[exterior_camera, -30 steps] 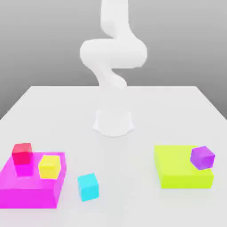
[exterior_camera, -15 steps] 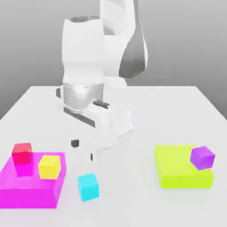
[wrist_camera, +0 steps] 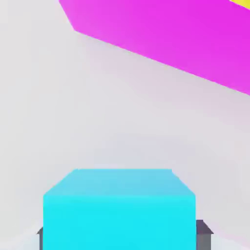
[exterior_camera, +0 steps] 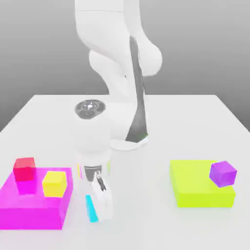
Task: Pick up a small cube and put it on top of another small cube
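Exterior view, clock face laid flat on the pic: cyan cube [exterior_camera: 91, 210] is sitting on the table [exterior_camera: 146, 229], approx 7 o'clock from centre, w/ the gripper [wrist_camera: 122, 238] partly hiding it. Hand view is showing the cube b/w the fingers [wrist_camera: 204, 239], one pad against each of two opp. sides, so the pincer is closing on it, i.e. drawn in only as far as the cube's width allows, & is having hold of it.

Red cube [exterior_camera: 24, 169], the target, is resting on a small magenta cube on the magenta block [exterior_camera: 34, 217], approx 10 o'clock from the cyan one; yellow cube [exterior_camera: 54, 184] is sitting on the same block, b/w the two. Purple cube [exterior_camera: 223, 174] is lying on the lime block [exterior_camera: 200, 199], approx 3 o'clock from the cyan one, prob. n/a to this job.

Handling, my guess: cube is looking light, stiff & not fragile; smooth flat faces may be slipping a bit if pinched off-centre or near an edge. Best hold is mid-face on opp. sides, top left free, base kept level for stacking. Next move is prob. calling for a straight lift, high enough to be clearing block & yellow cube, then squaring up over red.
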`<action>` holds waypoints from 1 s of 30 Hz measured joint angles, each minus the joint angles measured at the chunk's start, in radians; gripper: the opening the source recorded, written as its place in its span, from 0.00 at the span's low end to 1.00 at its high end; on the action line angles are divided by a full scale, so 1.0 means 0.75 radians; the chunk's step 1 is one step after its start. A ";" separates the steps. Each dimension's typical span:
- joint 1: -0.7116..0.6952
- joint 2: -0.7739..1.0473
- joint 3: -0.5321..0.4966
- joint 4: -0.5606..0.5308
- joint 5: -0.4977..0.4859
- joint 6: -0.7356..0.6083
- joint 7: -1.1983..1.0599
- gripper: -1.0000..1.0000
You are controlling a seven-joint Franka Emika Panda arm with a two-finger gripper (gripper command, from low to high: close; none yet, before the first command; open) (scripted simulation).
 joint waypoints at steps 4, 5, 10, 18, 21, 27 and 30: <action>-0.012 -0.078 0.014 -0.014 0.007 -0.066 -0.006 0.00; -0.016 -0.123 0.020 -0.022 0.016 -0.103 -0.012 0.00; -0.018 -0.333 0.053 -0.034 0.064 -0.269 -0.105 0.00; -0.197 -0.558 -0.101 0.094 0.059 -0.586 -0.507 0.00; -0.281 -0.633 -0.194 0.136 0.028 -0.718 -0.620 0.00; -0.383 -0.551 -0.301 0.125 0.021 -0.675 -0.692 0.00; -0.382 -0.480 -0.306 0.107 0.040 -0.587 -0.706 1.00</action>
